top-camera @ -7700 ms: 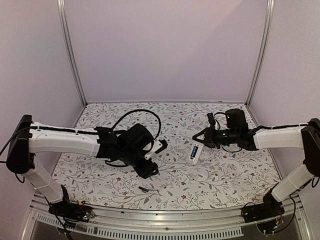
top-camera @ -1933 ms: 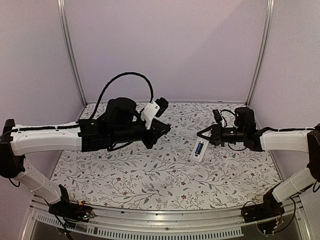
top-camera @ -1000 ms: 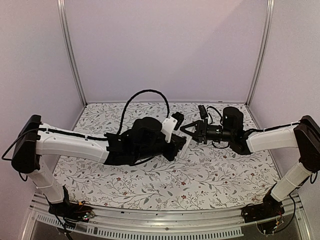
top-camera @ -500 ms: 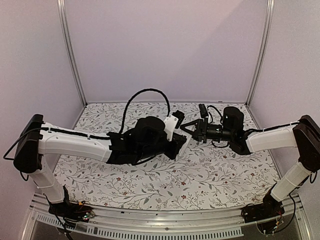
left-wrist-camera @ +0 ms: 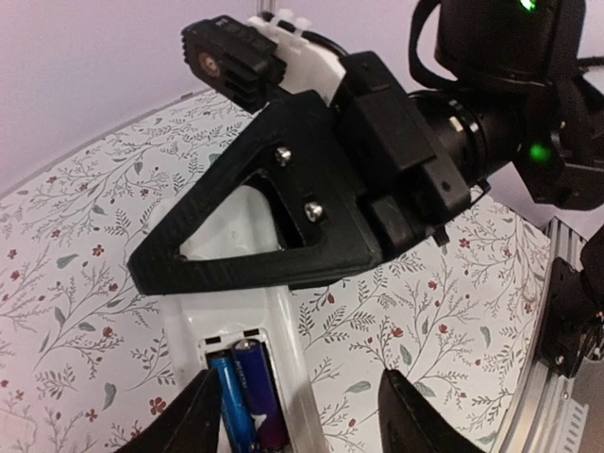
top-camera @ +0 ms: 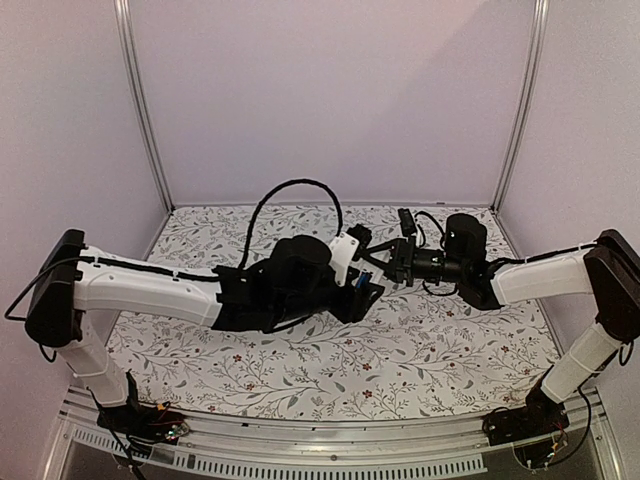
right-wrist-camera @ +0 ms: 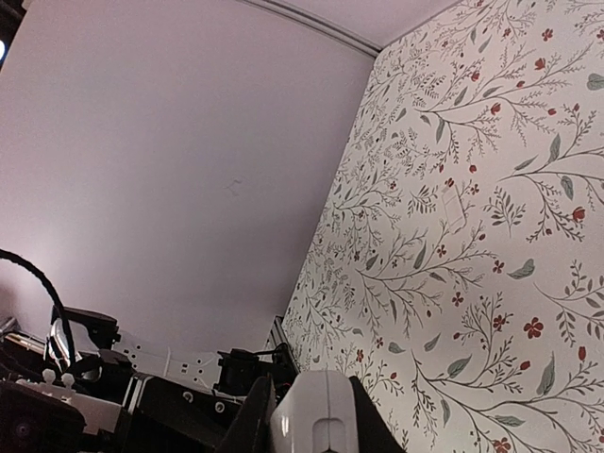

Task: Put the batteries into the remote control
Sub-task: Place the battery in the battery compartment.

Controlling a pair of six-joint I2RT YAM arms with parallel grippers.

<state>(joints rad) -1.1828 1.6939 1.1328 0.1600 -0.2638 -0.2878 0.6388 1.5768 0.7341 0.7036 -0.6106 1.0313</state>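
Left gripper [left-wrist-camera: 302,415] nearer the remote control [left-wrist-camera: 236,316]

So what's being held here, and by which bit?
The right tool clamps the remote control at the end away from the batteries. The left tool sits open at the battery end, gripping nothing.

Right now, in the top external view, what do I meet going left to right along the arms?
Left arm's white forearm link → left arm's black wrist housing → bright blue cylindrical battery in the slim white plastic remote control → right arm's black wrist housing → right arm's white forearm link.
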